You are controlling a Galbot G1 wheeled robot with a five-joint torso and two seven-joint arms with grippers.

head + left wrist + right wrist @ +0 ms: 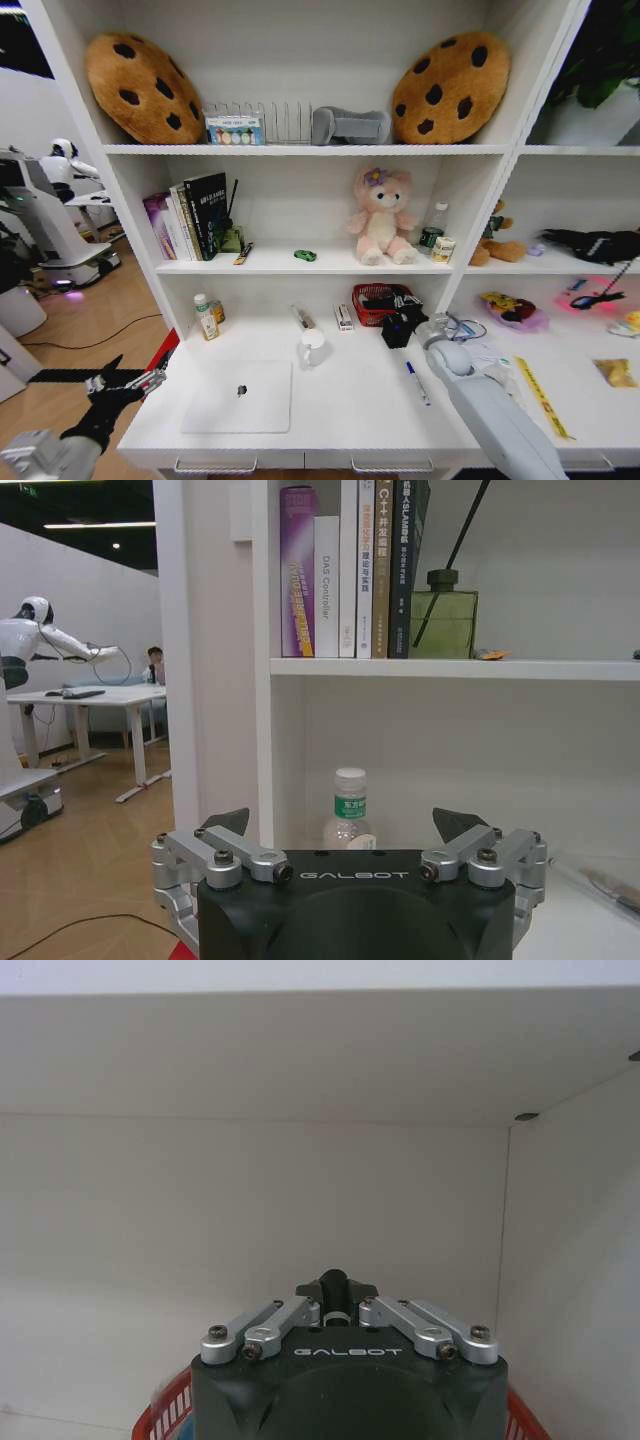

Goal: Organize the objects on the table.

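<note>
Since nothing is seen gripped on the left side, left gripper point(125, 383): held off the near left corner of the bench point(350, 410), jaws spread wide and empty; judged to be parked clear so the right arm is not crowded.
right gripper point(403, 325): reached to the far side of the bench, at the red basket point(372, 298), jaws drawn together.
right grip content: a small dark shape is seen at the tips in the right wrist view; pad or held item cannot be told.
laptop point(238, 396): lid shut, laid flat near the front edge, left of centre, just beside the left gripper; likely the easiest reach for that arm.
marker pen point(417, 383): laid loose on the bench right of the laptop, beside the right forearm.
second thin item point(301, 316): laid far of the white mug point(312, 347); possibly the other marker, too small to confirm.
bottle point(205, 318): stood upright at the far left of the bench against the shelf upright; seen straight ahead between the left jaws in the wrist view point(349, 810).
green gadget point(305, 255): laid on the shelf above the bench, between the books point(190, 215) and the plush toy point(380, 215).
hidden: basket contents are covered by the right gripper; right end of the bench is cut by the forearm.
</note>
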